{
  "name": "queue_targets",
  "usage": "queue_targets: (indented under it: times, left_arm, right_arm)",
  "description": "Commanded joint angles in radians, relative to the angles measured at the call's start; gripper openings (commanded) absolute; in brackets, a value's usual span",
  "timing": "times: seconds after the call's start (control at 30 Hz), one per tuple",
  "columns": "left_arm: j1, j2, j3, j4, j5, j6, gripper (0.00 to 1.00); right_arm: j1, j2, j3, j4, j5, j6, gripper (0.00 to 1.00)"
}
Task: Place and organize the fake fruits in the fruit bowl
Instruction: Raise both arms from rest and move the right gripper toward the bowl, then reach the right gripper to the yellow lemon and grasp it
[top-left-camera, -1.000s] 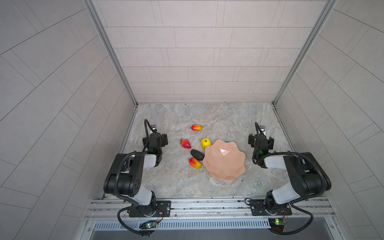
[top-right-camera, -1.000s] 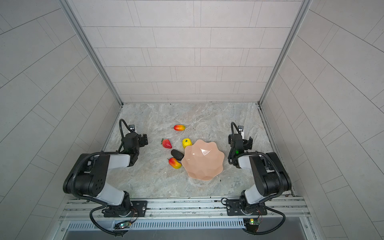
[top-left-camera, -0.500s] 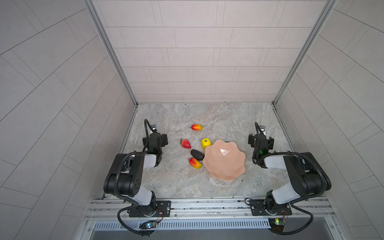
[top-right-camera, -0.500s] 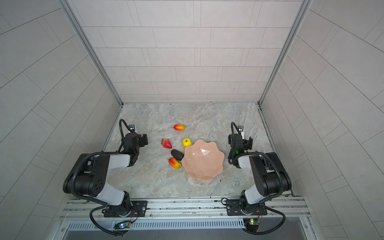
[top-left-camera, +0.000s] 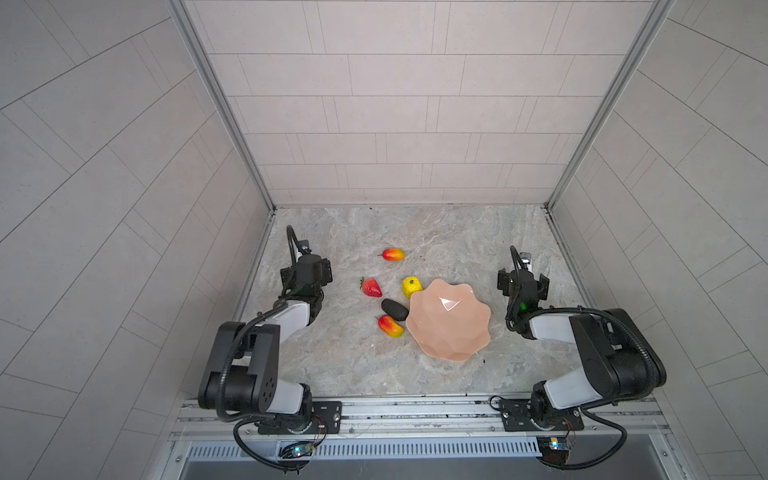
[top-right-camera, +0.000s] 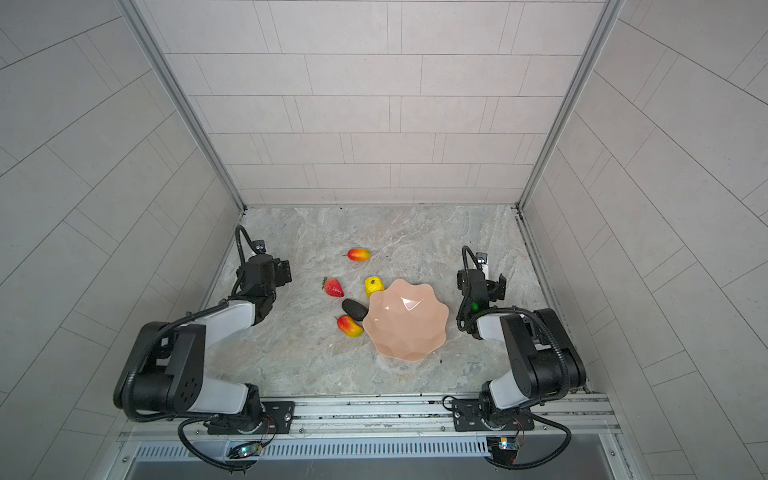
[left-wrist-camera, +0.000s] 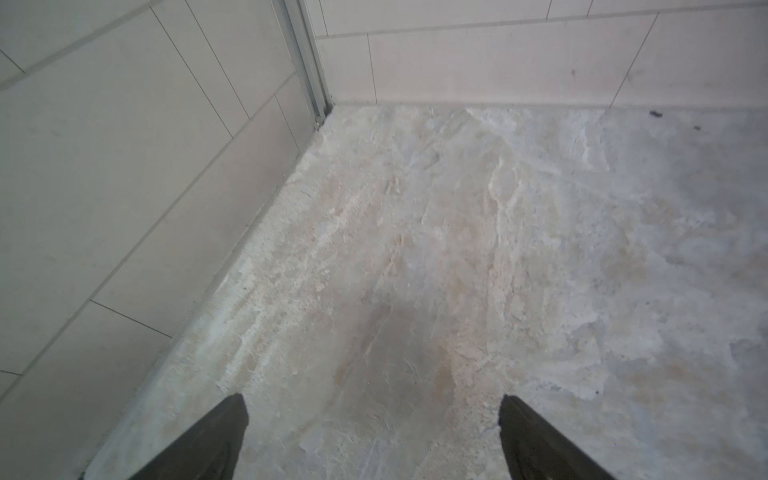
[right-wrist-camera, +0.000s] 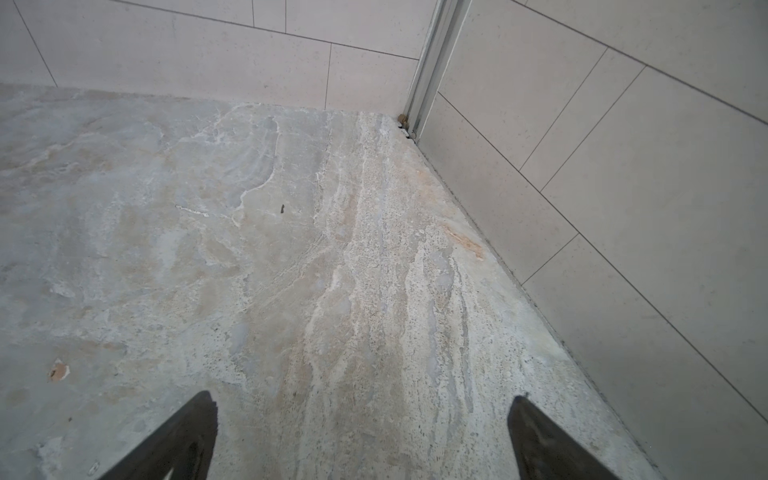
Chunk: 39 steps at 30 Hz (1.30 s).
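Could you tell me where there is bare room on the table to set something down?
Bare stone lies between the bowl and the front rail, and behind the far mango up to the back wall. Crowded on the bowl's left side: strawberry, yellow fruit, dark fruit, near mango.

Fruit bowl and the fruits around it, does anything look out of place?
Nothing damaged or spilled. The shallow peach-pink scalloped bowl sits level and empty; all five plastic fruits lie outside it, the bumpy yellow one and the dark oval right beside its rim.
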Motion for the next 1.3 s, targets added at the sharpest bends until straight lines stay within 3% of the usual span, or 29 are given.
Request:
queue_targets:
  times: [0.0,0.07,0.27,0.47,0.53,0.73,0.9,1.03,1.27]
  left_arm:
    - [-0.055,-0.092,0.07,-0.268,-0.079,-0.046,1.0]
    - [-0.083,-0.111,0.15,-0.461,-0.074,-0.097,1.0]
    - [-0.144,-0.129,0.397,-0.899,0.113,-0.213,1.0]
    - [-0.143,-0.062,0.71,-1.36,0.205,-0.166,1.0]
    - [-0.143,-0.039,0.76,-1.439,0.26,-0.119,1.0]
    - [-0.142,0.004,0.724,-1.424,0.328,-0.071,1.0]
    - [-0.141,0.042,0.731,-1.429,0.339,-0.041,1.0]
    - [-0.135,0.022,0.711,-1.402,0.408,-0.033,1.0]
    - [-0.116,-0.018,0.68,-1.392,0.41,-0.016,1.0]
  right_arm:
    - [0.038,-0.145,0.168,-0.332,0.03,0.014,1.0]
    - [0.059,-0.223,0.194,-0.438,-0.023,0.037,1.0]
    - [0.087,-0.397,0.261,-0.781,-0.169,0.191,1.0]
    - [0.093,-0.441,0.304,-1.026,-0.352,0.275,1.0]
    - [0.094,-0.457,0.288,-1.047,-0.417,0.291,1.0]
    - [0.118,-0.5,0.248,-1.08,-0.514,0.287,1.0]
    - [0.275,-0.47,0.337,-1.083,-0.495,0.151,1.0]
    - [0.367,-0.293,0.476,-1.111,-0.492,0.098,1.0]
    - [0.486,0.134,0.849,-1.253,-0.461,0.063,1.0]
